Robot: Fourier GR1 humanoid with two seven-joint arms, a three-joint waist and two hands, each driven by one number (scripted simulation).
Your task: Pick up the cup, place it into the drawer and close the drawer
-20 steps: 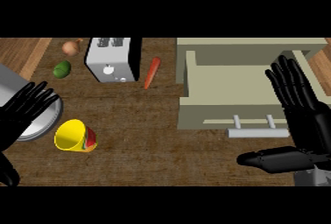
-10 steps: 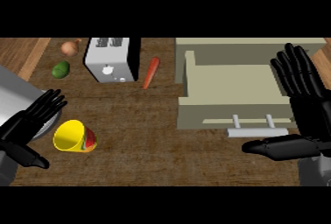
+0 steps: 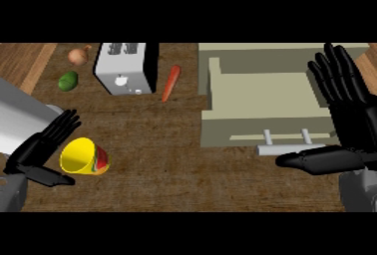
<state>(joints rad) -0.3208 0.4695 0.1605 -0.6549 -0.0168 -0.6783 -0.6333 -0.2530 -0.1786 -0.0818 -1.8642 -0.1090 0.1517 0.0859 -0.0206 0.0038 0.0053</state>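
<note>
I see the cup (image 3: 85, 157) upright on the surface, seemingly untouched; my left hand (image 3: 43, 149) hovers beside it, fingers spread. Right hand (image 3: 346, 114) rests open over the open drawer (image 3: 258, 94). Everything remains.

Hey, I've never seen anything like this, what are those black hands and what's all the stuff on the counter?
This is the view from a humanoid robot's head, looking steeply down at a wooden counter. The black shapes are its two hands on grey forearms. The left hand is open right beside a yellow cup standing upright, not gripping it. The right hand is open over the right edge of a pulled-out beige drawer; it holds nothing. Also on the counter: a toaster, a carrot, an onion and a green fruit.
</note>
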